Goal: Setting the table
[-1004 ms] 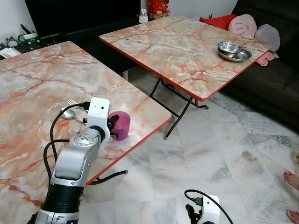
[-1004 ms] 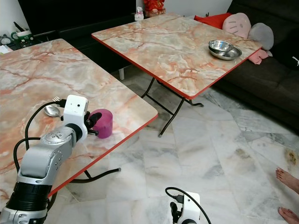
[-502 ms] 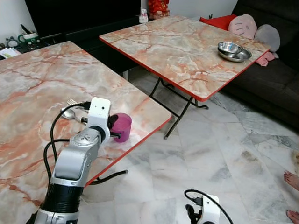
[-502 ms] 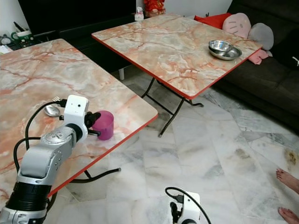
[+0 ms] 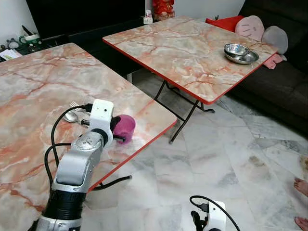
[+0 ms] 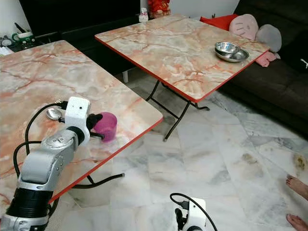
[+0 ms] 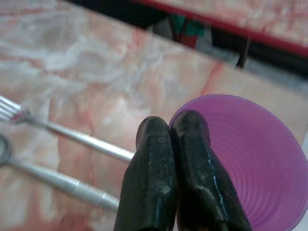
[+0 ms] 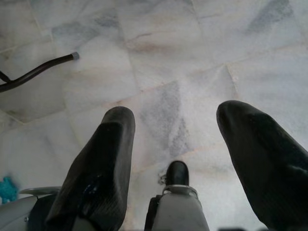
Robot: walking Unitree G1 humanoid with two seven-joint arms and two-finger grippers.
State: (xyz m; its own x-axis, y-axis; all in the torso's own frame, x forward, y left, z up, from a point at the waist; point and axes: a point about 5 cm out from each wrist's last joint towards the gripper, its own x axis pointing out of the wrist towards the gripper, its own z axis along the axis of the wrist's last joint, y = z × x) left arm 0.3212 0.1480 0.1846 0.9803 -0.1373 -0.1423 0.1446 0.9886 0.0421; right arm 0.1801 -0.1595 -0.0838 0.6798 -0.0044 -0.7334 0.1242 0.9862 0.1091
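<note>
Ribbed purple plastic cup (image 7: 250,163) pinched at its rim by left gripper (image 7: 179,144).

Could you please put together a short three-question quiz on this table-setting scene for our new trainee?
1. True or false: the left gripper has its fingers pinched on the rim of the purple cup.
2. Which cutlery lies beside the cup? A) fork and spoon B) two knives C) chopsticks
3. What sits on the far table?

Key:
1. True
2. A
3. Steel bowls, near its right edge.
</note>
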